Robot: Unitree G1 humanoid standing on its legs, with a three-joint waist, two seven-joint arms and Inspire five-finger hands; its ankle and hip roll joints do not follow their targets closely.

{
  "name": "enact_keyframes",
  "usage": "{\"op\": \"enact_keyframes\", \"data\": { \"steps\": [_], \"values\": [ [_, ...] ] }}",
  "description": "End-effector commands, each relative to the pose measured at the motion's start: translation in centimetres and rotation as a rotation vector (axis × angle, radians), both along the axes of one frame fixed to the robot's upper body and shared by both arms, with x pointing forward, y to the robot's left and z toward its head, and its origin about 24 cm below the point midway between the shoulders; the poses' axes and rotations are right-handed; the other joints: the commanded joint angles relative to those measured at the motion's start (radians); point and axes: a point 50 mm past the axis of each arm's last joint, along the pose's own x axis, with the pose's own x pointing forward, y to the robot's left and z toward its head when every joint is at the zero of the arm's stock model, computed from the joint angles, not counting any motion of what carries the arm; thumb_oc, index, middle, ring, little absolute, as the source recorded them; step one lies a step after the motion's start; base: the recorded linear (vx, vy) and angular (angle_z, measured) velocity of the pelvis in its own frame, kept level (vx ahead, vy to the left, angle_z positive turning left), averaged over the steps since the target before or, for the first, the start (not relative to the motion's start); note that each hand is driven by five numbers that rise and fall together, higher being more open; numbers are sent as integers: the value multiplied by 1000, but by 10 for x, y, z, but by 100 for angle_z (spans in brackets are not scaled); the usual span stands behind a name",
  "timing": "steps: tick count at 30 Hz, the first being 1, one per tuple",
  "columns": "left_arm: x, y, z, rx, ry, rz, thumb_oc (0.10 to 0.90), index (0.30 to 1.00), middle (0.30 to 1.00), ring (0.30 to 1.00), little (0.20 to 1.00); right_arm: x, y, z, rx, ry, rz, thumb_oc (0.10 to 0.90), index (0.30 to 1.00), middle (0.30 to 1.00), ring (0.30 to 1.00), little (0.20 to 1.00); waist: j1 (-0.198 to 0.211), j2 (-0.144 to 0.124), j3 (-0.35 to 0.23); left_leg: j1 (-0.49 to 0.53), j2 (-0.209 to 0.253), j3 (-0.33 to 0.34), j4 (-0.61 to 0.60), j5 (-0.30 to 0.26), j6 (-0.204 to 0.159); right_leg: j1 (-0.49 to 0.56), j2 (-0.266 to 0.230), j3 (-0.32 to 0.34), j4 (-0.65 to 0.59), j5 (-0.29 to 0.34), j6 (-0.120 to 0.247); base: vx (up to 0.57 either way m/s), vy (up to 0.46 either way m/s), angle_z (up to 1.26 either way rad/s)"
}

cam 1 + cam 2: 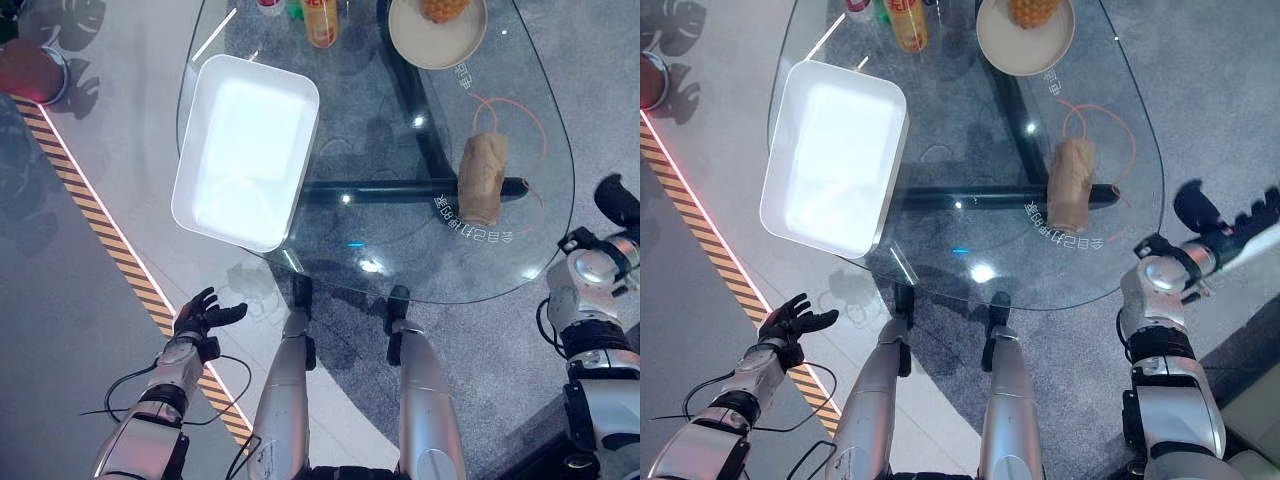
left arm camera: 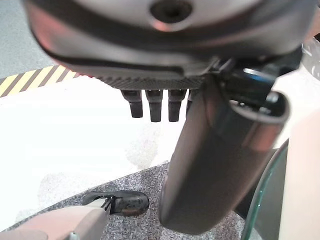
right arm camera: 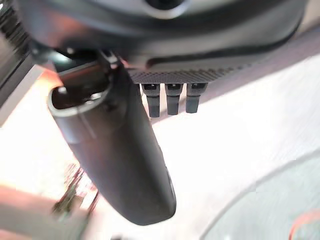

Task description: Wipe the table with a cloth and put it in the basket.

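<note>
Both of my hands are off the table and carrying nothing. My left hand [image 1: 205, 315] hangs low at about 7 o'clock, beyond the edge of the glass table [image 1: 520, 250], fingers spread and relaxed. My right hand [image 1: 1240, 222] is out past the rim at about 4 o'clock; its fingers look straight and loose, and its wrist view shows the thumb extended with nothing against it.

The cloth [image 1: 482, 177], a tan folded bundle, lies on the glass at roughly 3 o'clock, near the right rim and well apart from either hand. I judge that the right hand is the one to take it, since it is closer.

The basket [image 1: 245, 150], a white rectangular tub, sits at 10 o'clock and overhangs the table's left edge. A plate [image 1: 437, 33] of fruit at 1 o'clock and a bottle [image 1: 320, 22] at 12 o'clock occupy the far side, so the open glass for wiping is the centre and near side.

Assessment: the task has not begun; the cloth is unheld, and the first need is a grasp on it.
</note>
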Motion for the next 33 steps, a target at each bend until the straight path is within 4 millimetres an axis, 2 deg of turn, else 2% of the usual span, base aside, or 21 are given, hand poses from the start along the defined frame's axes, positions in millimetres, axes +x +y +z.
{"op": "enact_keyframes", "data": {
  "steps": [1,10,18,33],
  "values": [
    [-23,26,-9,50,52,108,800,900,900,900,900,0,10,37,-184,-106,58,800,900,900,900,900,-18,-25,-20,2,-60,-31,111,-137,33,46,6,-29,-94,57,6,0,0,0],
    [-17,14,-11,44,49,80,800,900,900,900,900,26,51,40,-284,-9,248,800,900,900,900,900,-5,-14,-20,3,-67,-24,104,-127,33,49,1,-33,-103,61,0,1,4,0],
    [-16,7,-13,40,56,65,800,900,900,900,900,38,72,22,-287,102,333,800,900,900,900,900,5,-4,-20,7,-73,-19,96,-124,33,49,-2,-39,-103,58,-4,0,0,0],
    [-13,-8,-18,39,62,27,800,900,900,900,900,52,85,6,-234,233,380,800,900,900,900,900,23,13,-20,7,-80,-16,95,-123,33,43,-6,-46,-92,52,-7,0,0,1]
  ]
}}
